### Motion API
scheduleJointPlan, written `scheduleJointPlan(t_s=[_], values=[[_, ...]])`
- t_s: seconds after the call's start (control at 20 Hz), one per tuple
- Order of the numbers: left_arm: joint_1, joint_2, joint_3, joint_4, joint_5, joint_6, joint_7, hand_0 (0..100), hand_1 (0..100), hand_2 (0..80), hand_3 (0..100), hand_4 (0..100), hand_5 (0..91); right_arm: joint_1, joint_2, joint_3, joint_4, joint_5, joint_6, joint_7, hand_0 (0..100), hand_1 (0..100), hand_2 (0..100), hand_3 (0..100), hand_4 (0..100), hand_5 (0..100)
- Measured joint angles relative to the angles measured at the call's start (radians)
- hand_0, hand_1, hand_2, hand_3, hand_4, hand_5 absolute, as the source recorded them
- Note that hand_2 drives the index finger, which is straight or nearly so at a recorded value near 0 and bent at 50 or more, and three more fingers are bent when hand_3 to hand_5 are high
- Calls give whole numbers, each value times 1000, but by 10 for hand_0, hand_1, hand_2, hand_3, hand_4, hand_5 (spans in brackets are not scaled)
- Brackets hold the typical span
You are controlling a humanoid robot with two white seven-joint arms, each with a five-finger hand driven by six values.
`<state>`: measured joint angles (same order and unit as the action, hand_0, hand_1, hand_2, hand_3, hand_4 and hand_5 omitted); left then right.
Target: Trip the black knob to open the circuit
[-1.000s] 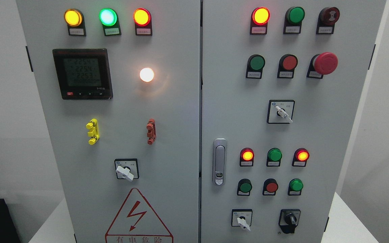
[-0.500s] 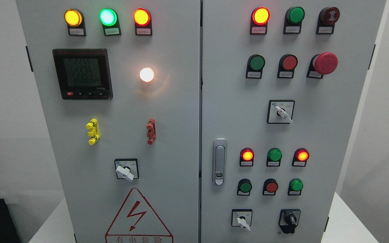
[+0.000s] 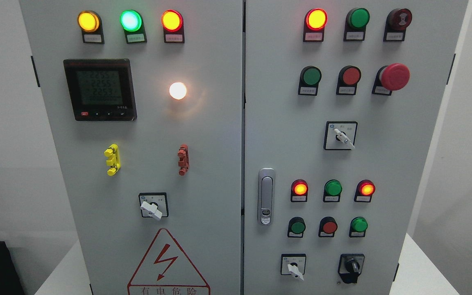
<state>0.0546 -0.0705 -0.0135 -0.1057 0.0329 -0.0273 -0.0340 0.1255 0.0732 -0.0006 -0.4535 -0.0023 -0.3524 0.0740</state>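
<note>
The black knob (image 3: 352, 267) sits at the lower right of the grey control cabinet's right door (image 3: 383, 172), its handle pointing roughly downward. To its left is a white selector switch (image 3: 293, 267). Neither of my hands nor any arm shows in the head view.
The right door carries lit red lamps (image 3: 316, 19), green and red buttons, a red mushroom stop button (image 3: 394, 76), a white selector (image 3: 342, 137) and a silver door handle (image 3: 266, 196). The left door holds a digital meter (image 3: 100, 89), a lit white lamp (image 3: 178, 90), another white selector (image 3: 152, 207) and a warning triangle (image 3: 166, 262).
</note>
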Motion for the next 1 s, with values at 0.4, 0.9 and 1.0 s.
scheduleJointPlan(t_s=[0.4,0.9,1.0], values=[[0,0,0,0,0,0,0,120,389,0,0,0,0,0,-2,88,-48,-138,-39,-42,199,669,0,1000,765,560],[0,0,0,0,0,0,0,120,389,0,0,0,0,1,-2,91,-75,-141,-119,-110,203,691,0,1000,918,788],[0,0,0,0,0,0,0,120,389,0,0,0,0,1,-2,98,-75,-141,-136,-115,205,694,0,1000,929,821]])
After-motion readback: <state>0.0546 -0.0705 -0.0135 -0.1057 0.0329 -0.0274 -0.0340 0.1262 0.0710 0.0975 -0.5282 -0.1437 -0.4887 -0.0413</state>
